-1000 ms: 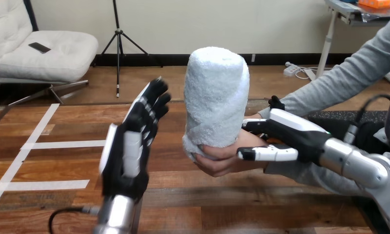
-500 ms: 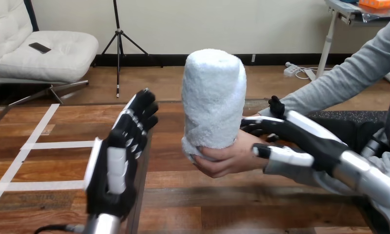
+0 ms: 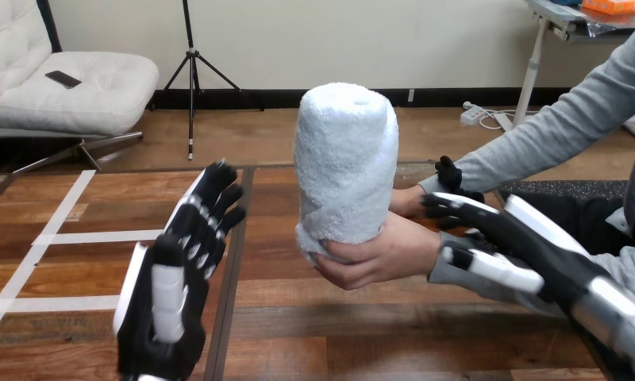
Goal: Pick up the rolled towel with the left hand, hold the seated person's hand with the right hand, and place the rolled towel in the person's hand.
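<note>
The white rolled towel (image 3: 346,167) stands upright in the person's hand (image 3: 382,254), whose fingers wrap round its lower end above the wooden table (image 3: 362,333). My left hand (image 3: 175,278) is raised at the lower left, open with straight fingers, palm toward the towel and well apart from it. At the right, my right hand (image 3: 529,246) is open beside the person's wrist. Its fingers (image 3: 457,203) reach over the grey sleeve and its thumb lies in front of the sleeve, neither curled tight.
White tape lines (image 3: 68,236) mark the table's left part. A dark seam (image 3: 233,262) runs front to back just right of my left hand. The person's forearm (image 3: 560,127) comes in from the upper right.
My left hand has moved left, away from the towel. My right hand has slid back to the right, off the person's hand toward the wrist. The towel stays in the person's hand.
</note>
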`<action>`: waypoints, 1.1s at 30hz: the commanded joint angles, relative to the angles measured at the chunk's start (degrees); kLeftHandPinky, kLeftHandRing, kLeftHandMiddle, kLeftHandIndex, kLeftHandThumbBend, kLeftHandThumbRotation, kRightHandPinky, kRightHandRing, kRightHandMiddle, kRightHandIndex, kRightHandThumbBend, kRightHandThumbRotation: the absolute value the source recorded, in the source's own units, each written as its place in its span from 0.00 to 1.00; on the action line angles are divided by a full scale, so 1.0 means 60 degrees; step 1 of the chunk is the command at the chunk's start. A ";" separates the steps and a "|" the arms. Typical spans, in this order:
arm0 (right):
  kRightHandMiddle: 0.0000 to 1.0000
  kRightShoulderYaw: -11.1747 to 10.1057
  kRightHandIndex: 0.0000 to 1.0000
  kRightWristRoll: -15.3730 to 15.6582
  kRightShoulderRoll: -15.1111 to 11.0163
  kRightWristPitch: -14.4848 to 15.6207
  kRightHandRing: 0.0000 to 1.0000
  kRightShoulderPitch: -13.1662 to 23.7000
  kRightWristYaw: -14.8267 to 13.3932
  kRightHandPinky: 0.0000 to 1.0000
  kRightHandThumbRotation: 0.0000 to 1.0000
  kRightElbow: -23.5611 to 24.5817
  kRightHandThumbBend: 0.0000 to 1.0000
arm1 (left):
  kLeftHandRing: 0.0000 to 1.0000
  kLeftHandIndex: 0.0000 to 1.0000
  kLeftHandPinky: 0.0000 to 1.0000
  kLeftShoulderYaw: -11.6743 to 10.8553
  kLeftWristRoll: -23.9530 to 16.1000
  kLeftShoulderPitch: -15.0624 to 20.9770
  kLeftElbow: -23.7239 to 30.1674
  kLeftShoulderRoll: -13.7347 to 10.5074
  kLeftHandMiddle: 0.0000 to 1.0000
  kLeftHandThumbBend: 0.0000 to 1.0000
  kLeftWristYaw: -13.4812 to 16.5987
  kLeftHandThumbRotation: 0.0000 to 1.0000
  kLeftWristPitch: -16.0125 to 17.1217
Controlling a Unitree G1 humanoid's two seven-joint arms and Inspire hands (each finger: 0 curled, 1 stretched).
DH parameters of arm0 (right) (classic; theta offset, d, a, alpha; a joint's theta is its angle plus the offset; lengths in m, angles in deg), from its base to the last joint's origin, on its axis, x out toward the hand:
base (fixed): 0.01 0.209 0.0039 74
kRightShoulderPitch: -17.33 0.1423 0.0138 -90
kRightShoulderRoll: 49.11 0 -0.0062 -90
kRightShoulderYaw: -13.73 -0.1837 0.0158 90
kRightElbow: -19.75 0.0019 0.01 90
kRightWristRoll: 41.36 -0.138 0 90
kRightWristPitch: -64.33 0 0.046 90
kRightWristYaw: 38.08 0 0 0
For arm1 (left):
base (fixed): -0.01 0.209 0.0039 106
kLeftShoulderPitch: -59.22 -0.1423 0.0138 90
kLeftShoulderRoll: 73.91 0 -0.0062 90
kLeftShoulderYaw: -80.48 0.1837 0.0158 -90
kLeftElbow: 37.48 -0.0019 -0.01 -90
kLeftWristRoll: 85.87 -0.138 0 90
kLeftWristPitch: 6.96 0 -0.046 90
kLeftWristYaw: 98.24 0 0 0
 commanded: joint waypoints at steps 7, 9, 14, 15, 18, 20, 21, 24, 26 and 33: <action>0.92 -0.1120 0.93 -0.1248 0.0570 0.0157 0.91 -0.0948 -0.0702 0.86 1.00 0.1981 0.96 | 0.94 0.91 0.91 -0.0015 0.0439 -0.0015 0.0668 -0.0117 0.94 0.87 -0.0273 1.00 -0.0109; 0.92 -0.1181 0.93 -0.1329 0.0645 0.0213 0.91 -0.1080 -0.0797 0.87 1.00 0.2157 0.93 | 0.94 0.90 0.91 -0.0020 0.0424 -0.0011 0.0652 -0.0112 0.94 0.87 -0.0261 1.00 -0.0098; 0.93 -0.1358 0.94 -0.1954 0.1034 0.0468 0.93 -0.1453 -0.0919 0.90 1.00 0.2740 0.87 | 0.93 0.90 0.91 -0.0029 0.0361 0.0008 0.0632 -0.0090 0.93 0.86 -0.0194 1.00 -0.0095; 0.94 -0.1374 0.95 -0.2062 0.1076 0.0510 0.94 -0.1497 -0.0910 0.93 1.00 0.2819 0.85 | 0.93 0.90 0.91 -0.0029 0.0352 0.0007 0.0641 -0.0088 0.93 0.86 -0.0184 1.00 -0.0103; 0.96 -0.1439 0.97 -0.2570 0.1264 0.0652 0.96 -0.1674 -0.0794 0.96 1.00 0.3122 0.84 | 0.93 0.90 0.91 -0.0020 0.0304 0.0019 0.0657 -0.0080 0.93 0.86 -0.0155 1.00 -0.0113; 0.97 -0.1472 0.97 -0.2870 0.1422 0.0647 0.97 -0.1782 -0.0769 0.98 1.00 0.3327 0.84 | 0.93 0.90 0.91 -0.0010 0.0281 0.0041 0.0651 -0.0063 0.93 0.85 -0.0139 1.00 -0.0109; 0.97 -0.1484 0.98 -0.2947 0.1464 0.0656 0.98 -0.1813 -0.0760 0.98 1.00 0.3391 0.84 | 0.93 0.90 0.91 -0.0008 0.0276 0.0046 0.0651 -0.0059 0.93 0.85 -0.0135 1.00 -0.0108; 0.98 -0.1517 0.98 -0.3215 0.1703 0.0687 0.99 -0.1978 -0.0843 0.99 1.00 0.3741 0.88 | 0.93 0.90 0.91 0.0016 0.0261 0.0055 0.0681 -0.0033 0.93 0.85 -0.0103 1.00 -0.0138; 0.98 -0.1530 0.98 -0.3342 0.1907 0.0809 0.99 -0.2164 -0.1013 1.00 1.00 0.4118 0.91 | 0.93 0.90 0.91 0.0043 0.0265 0.0052 0.0725 -0.0008 0.93 0.85 -0.0075 1.00 -0.0177; 0.97 -0.1465 0.98 -0.3791 0.2493 0.0738 0.98 -0.2648 -0.1154 1.00 1.00 0.4988 0.99 | 0.92 0.90 0.90 0.0099 0.0351 0.0052 0.0768 0.0037 0.92 0.85 -0.0121 1.00 -0.0156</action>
